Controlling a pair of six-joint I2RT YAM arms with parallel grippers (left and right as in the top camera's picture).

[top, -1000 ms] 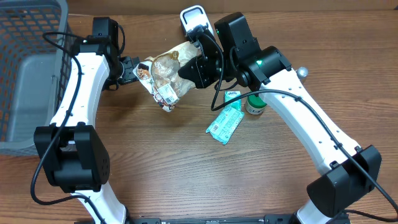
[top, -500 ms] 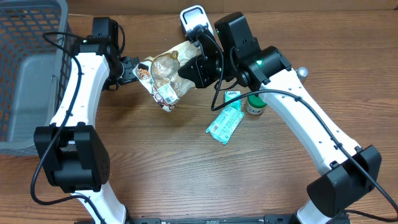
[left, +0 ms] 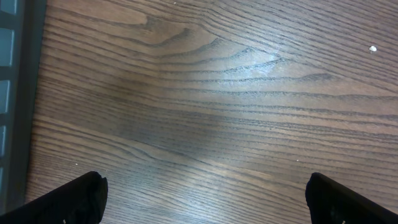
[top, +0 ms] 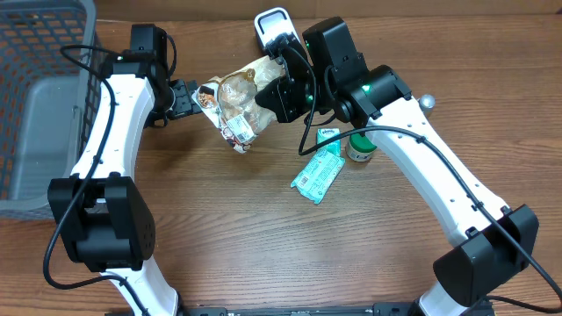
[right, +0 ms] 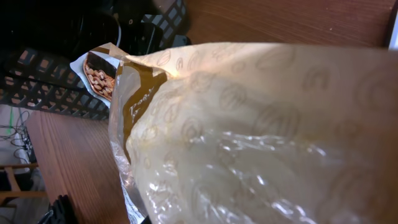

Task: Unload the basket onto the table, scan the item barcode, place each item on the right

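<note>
The item is a clear and tan snack bag with pastries inside, held off the table at the back middle. A white barcode label faces up on its lower end. My right gripper is shut on the bag's right end. In the right wrist view the bag fills the frame and hides the fingers. My left gripper stands open just left of the bag's left end. In the left wrist view the left gripper has only bare wood between its black fingertips.
A grey wire basket stands at the far left. A white device stands behind the bag. A green packet, a small white box and a green-lidded jar lie right of centre.
The bag has barely moved in the right gripper's hold. The left arm has barely moved.
</note>
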